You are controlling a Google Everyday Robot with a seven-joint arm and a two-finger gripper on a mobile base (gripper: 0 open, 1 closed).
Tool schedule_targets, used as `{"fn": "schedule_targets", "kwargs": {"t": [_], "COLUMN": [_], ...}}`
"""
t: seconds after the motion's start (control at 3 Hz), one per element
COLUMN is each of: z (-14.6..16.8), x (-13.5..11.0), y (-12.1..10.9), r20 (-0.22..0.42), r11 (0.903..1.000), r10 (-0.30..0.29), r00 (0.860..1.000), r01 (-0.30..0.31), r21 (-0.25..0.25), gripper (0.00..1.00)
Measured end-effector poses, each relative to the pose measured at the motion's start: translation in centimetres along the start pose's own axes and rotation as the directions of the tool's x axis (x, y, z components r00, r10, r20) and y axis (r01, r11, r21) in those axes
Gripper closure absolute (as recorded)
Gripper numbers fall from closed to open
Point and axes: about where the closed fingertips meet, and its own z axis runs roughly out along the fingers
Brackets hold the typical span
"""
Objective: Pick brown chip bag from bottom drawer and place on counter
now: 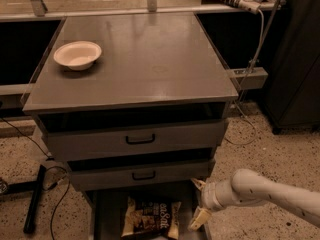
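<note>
Speckled stone floor [280, 159] lay around a grey cabinet whose bottom drawer [107, 219] stood pulled out under the front edge of the counter [150, 69].

On the drawer's flat floor lay the brown chip bag [151, 218], face up and untouched, roughly below the middle of the counter's front edge. The gripper [196, 202] hung low below the counter's front right corner, just beside the bag's right side, its two pale fingers spread wide and holding nothing. A white bowl [77, 54] sat near the counter's left edge, toward the far left corner. Both upper drawers [140, 140] were closed.
</note>
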Motion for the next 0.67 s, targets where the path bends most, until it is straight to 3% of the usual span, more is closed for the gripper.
{"fn": "schedule_targets", "kwargs": {"t": [0.33,0.67], "z": [5.4,10.9], "x": [2.9,5.2], "y": [-0.2,0.3], "r20": [0.062,0.118], "r11": [0.9993,0.9972], "r10": [0.008,-0.02], "r00": [0.998,0.993], "r01": [-0.005,0.029], "r21": [-0.038,-0.068], "gripper": [0.0,0.0]}}
